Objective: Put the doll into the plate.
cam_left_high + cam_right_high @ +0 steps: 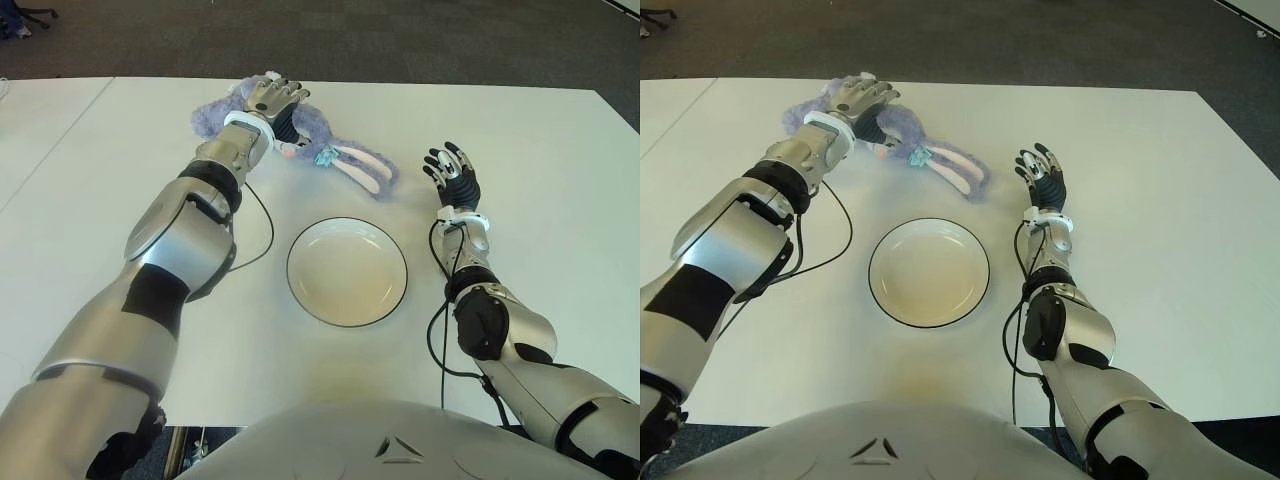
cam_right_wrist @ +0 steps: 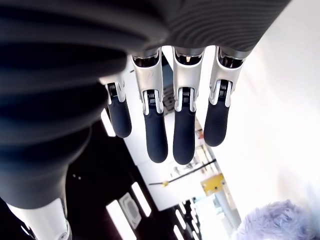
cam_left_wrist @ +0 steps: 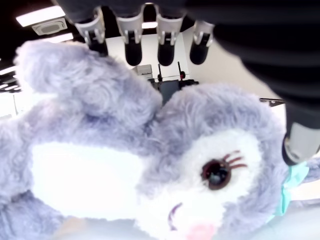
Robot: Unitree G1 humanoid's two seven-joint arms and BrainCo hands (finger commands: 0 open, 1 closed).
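Left hand (image 1: 268, 103) hovers over the doll (image 1: 345, 160), fingers spread, nothing gripped; a shallow grab could slip before the plate (image 1: 346, 271).

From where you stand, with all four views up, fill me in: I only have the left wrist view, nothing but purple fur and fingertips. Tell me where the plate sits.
Observer: The plate is empty, on the white table nearer the robot than the doll.
Operator: Give me my left hand's position.
Observer: The left hand is over the doll's body, fingers extended above the fur, not yet closed round it.
Operator: Report the right hand.
Observer: The right hand shows to the right of the doll's long ears, fingers open, holding nothing.
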